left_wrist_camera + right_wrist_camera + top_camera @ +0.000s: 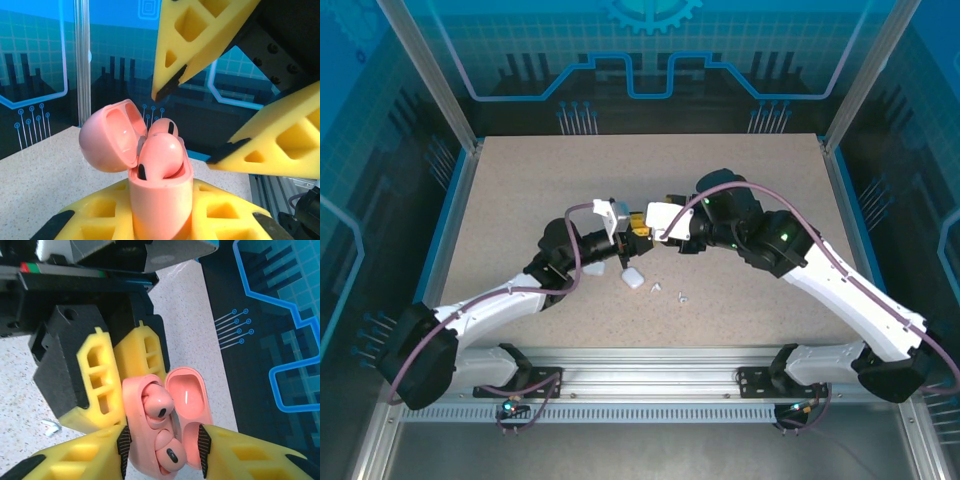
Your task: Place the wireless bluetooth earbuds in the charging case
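Pink charging case (161,192) is standing upright because my left gripper (160,225) is clamping it steady while my right gripper (192,124) is hovering open over both seated earbuds (160,156).

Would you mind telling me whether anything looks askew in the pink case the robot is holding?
Yes: in the open pink case held by the left claw, the front pink earbud sits tilted and bulges above the rim, so it seems not fully seated. The right claw hangs open around it.

Salmon-pink charging case (160,200) upright, lid open, two pink earbuds (159,159) in its wells, one seemingly not fully seated.
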Motion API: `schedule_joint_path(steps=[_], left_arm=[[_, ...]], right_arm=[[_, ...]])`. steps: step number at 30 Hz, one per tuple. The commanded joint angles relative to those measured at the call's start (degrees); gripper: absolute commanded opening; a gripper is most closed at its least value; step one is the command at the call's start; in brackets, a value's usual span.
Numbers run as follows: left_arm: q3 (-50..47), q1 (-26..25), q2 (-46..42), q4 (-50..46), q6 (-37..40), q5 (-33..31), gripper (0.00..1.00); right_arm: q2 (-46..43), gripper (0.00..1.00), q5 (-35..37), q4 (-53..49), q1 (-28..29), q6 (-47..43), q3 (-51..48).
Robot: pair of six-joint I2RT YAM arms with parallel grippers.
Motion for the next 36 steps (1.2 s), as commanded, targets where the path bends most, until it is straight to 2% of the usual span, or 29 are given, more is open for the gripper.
schedule_joint_path(steps=[1, 6, 9, 11, 15, 18, 25, 36], left_arm=[[-0.5, 0.2, 0.7, 4.3, -0.1, -0.8, 0.12], [-0.5, 0.1, 1.3, 4.7, 0.0, -0.9, 0.12], [-0.5, 0.1, 1.5, 4.7, 0.2, -0.9, 0.12], [-0.6, 0.2, 1.6, 4.7, 0.4, -0.9, 0.12], [-0.6, 0.1, 1.6, 4.9, 0.8, -0.8, 0.12], [-0.9, 0.2, 1.4, 5.5, 1.0, -0.4, 0.12], [-1.0, 0.2, 1.1, 6.3, 1.4, 0.8, 0.12], [-1.3, 0.2, 0.7, 7.1, 1.6, 1.1, 0.12]], right_arm=[[-0.4, 0.50, -4.1, -1.9, -1.2, 2.7, 3.2], [-1.7, 0.68, -8.9, -1.8, -3.2, 6.5, 6.1], [-3.2, 0.86, -13.8, -2.1, -5.9, 8.7, 7.0], [-4.2, 0.99, -20.0, -2.4, -10.0, 11.0, 6.9], [-4.5, 1.00, -34.7, -2.9, -21.4, 16.6, 4.6], [-3.2, 1.00, -45.0, -2.5, -26.8, 20.0, 1.8], [0.7, 1.00, -54.3, 0.2, -27.2, 19.2, -3.4], [6.5, 0.97, -56.8, -3.1, -23.4, 17.6, -1.4]])
